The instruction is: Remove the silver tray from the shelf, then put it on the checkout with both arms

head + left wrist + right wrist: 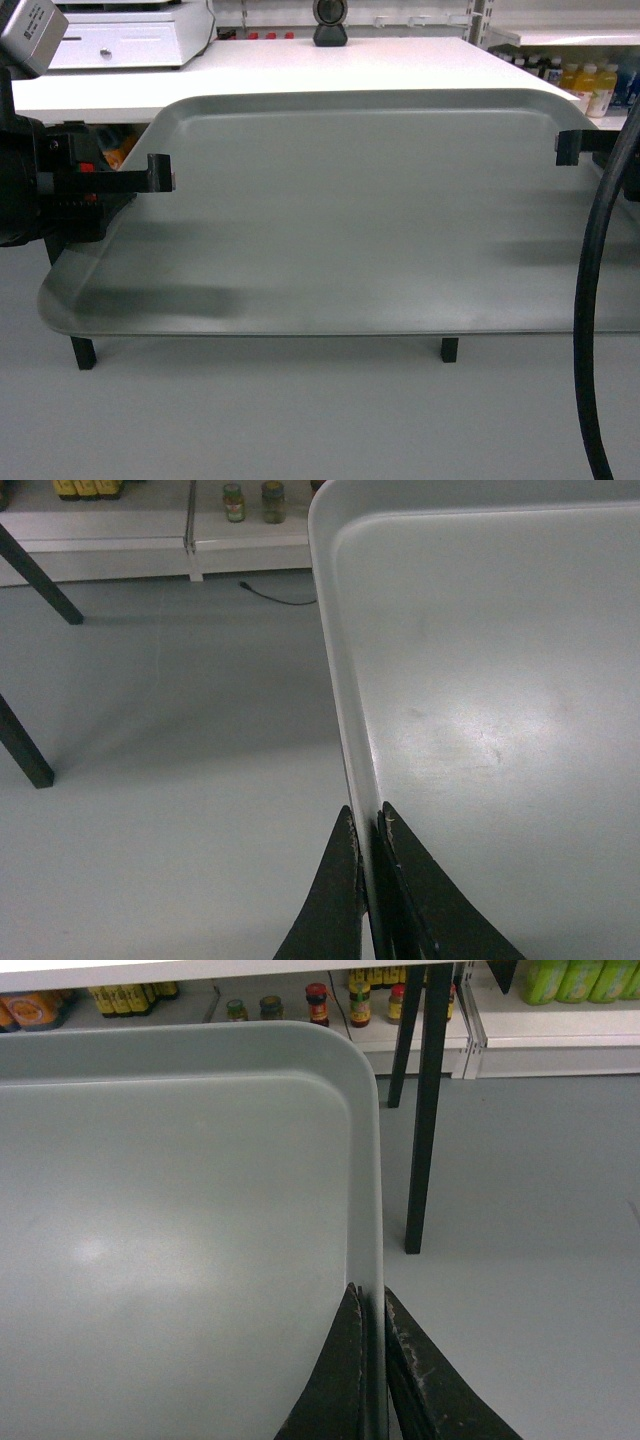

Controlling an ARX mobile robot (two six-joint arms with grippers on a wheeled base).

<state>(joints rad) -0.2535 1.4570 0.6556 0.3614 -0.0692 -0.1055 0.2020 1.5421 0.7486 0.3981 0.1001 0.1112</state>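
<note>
The silver tray point(340, 230) hangs level in the air between the two arms, in front of the white checkout table point(300, 65) and a little lower than its top in the head view, its far rim just before the table's near edge; the grey floor point(300, 420) shows beneath it. The left gripper point(160, 172) is pinched on the tray's left rim: in the left wrist view its two black fingers point(345, 900) stand pressed together with only the thin raised edge of the tray point(480, 730) between them, one finger outside the rim and one inside. The right gripper point(568, 147) grips the opposite rim the same way (the right wrist view shows it plainly), its fingers point(340, 1380) closed on the edge of the tray point(170, 1240) near a rounded corner. A thick black cable point(595, 300) curves down the right side of the head view in front of the tray. On the table's far side sit a white cash drawer point(125, 40) and a small black camera-like device point(330, 22). Black table legs point(425, 1110) stand on the floor beyond the tray's right corner, and behind them low white shelves carry jars and bottles point(318, 1002).
</note>
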